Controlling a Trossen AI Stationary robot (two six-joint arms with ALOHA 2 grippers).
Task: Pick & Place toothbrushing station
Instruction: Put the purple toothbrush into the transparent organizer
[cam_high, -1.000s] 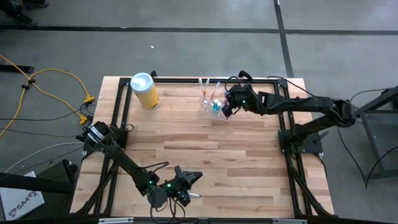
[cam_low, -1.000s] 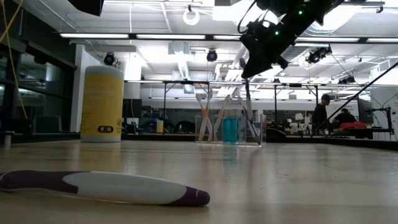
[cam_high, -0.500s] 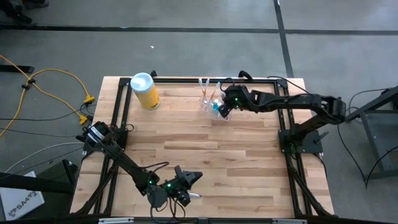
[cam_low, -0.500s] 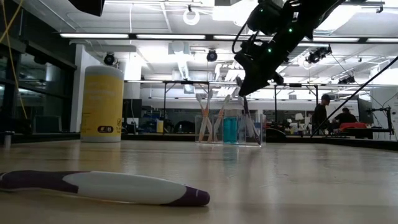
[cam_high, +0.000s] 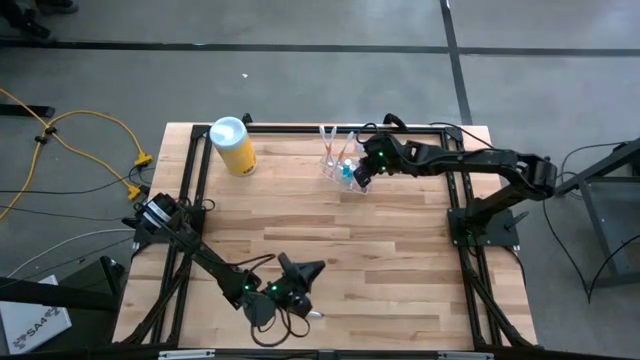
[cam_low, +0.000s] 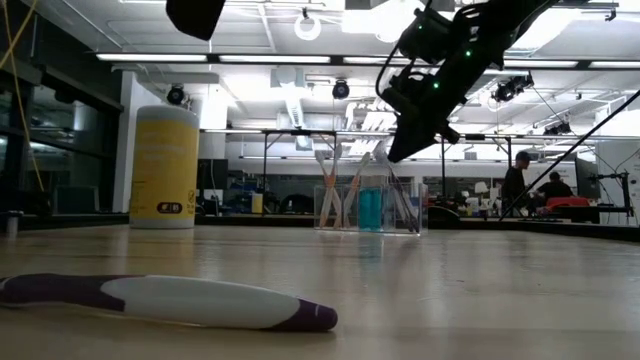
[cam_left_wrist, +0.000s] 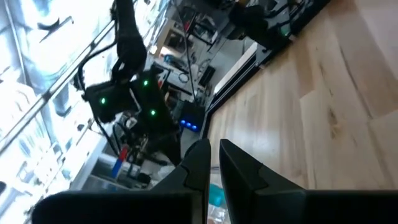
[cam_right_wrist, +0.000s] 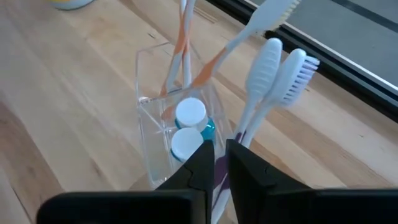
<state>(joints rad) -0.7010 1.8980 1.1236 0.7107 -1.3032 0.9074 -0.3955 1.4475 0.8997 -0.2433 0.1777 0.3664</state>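
Observation:
The toothbrushing station (cam_high: 340, 166), a clear plastic holder, stands upright near the table's far edge with several toothbrushes and white-capped tubes (cam_right_wrist: 188, 127) in it. My right gripper (cam_right_wrist: 221, 149) hangs slanting over its right side (cam_low: 395, 155), fingers nearly together around a white-and-purple toothbrush (cam_right_wrist: 267, 74). At the near edge my left gripper (cam_high: 318, 268) stays level and shut, holding nothing (cam_left_wrist: 213, 152). Beside it, another white-and-purple toothbrush (cam_low: 170, 300) lies flat on the table. My right gripper has the toothbrush's purple handle (cam_right_wrist: 219, 173) between its two fingers, well below the bristle head. The fingers come slanting down from the table's right side. The brush stands tilted with its head up; the gripper hides its lower end.
A yellow canister with a pale blue lid (cam_high: 233, 145) stands at the far left. Black frame rails (cam_high: 190, 190) run along the table's edges. Bare wood lies between the holder and the near edge. People and benches show in the room beyond (cam_low: 520, 180).
My right gripper has sunk and moved a little toward the table's left, down to the holder's right side, tipping steeper. My left gripper has turned on the spot, its fingers swinging toward the far edge. The holder and the lying toothbrush have stayed put.

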